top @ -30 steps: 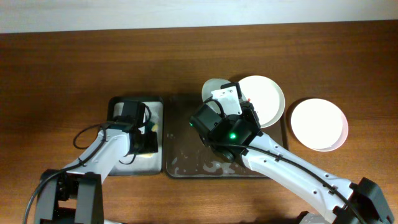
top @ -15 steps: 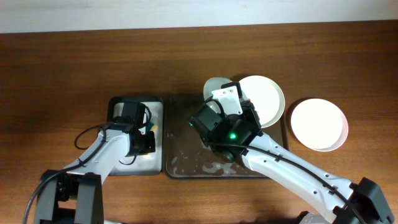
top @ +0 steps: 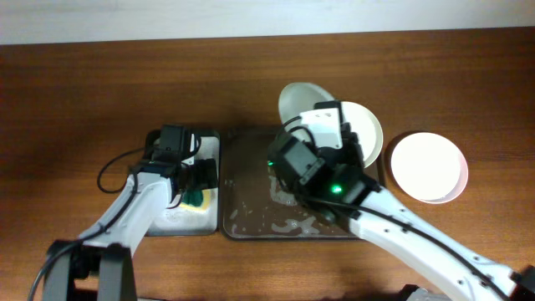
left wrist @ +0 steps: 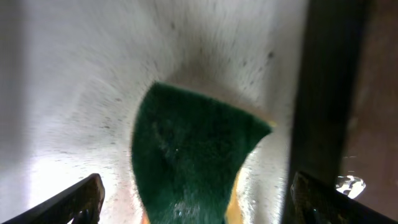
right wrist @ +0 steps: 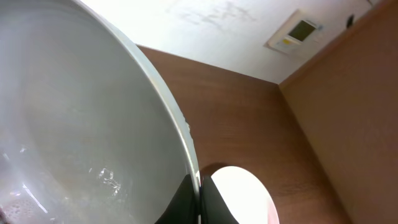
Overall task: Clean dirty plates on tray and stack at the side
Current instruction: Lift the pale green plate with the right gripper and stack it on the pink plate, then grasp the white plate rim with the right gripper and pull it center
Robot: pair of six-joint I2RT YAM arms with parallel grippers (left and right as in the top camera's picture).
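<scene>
My right gripper (top: 316,115) is shut on the rim of the pale green plate (top: 301,99), which it holds tilted up over the back edge of the dark brown tray (top: 251,219). In the right wrist view the plate (right wrist: 81,124) fills the left side, wet inside, with its rim pinched between the fingertips (right wrist: 186,199). One white plate (top: 361,132) lies at the tray's back right corner. Another white plate (top: 428,165) sits on the table to the right. My left gripper (left wrist: 196,199) is open, its fingers wide on both sides of a green sponge (left wrist: 186,155).
The sponge (top: 195,198) lies in the smaller grey-white tray (top: 180,221), just left of the brown tray. The brown tray's surface is speckled with water. Bare wooden table (top: 100,84) surrounds both trays.
The right gripper has lifted the pale green plate and tipped it up toward the back. The left gripper has shifted, and the green sponge now shows in the small tray.
</scene>
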